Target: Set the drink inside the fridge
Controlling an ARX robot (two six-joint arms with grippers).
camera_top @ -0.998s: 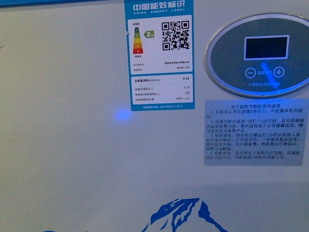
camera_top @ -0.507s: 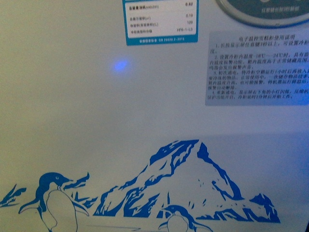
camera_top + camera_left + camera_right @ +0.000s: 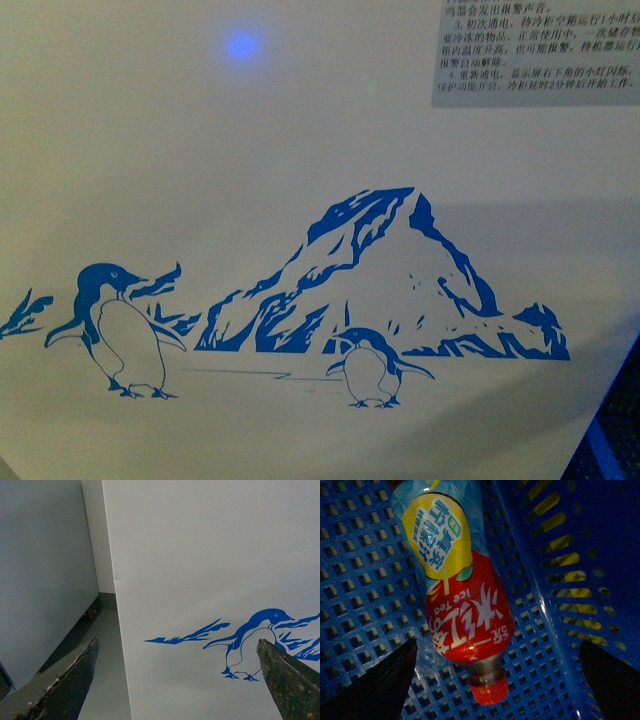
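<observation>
Across the whole front view stands the fridge (image 3: 200, 200), its white panel seen close up. A blue mountain print (image 3: 380, 280) fills the middle of the frame, with one penguin (image 3: 120, 330) at lower left and a smaller penguin (image 3: 372, 370) at lower centre. A blue spot of light (image 3: 241, 45) sits near the top, left of centre, and a grey sticker (image 3: 540, 50) of small print is cut off by the upper right corner.

From the left wrist, the fridge's white wall shows beside a plain grey-white cabinet (image 3: 45, 570), with a strip of grey floor (image 3: 107, 655) between them. The left gripper (image 3: 177, 642) is spread wide, with nothing between its dark fingers (image 3: 75, 680).

The right wrist view is dim. The drink (image 3: 465, 610) lies on its side in a blue perforated basket (image 3: 360, 580), its red cap (image 3: 489, 690) showing. The right gripper (image 3: 497, 644) is spread, one finger on each side of the bottle and seemingly clear of it.
</observation>
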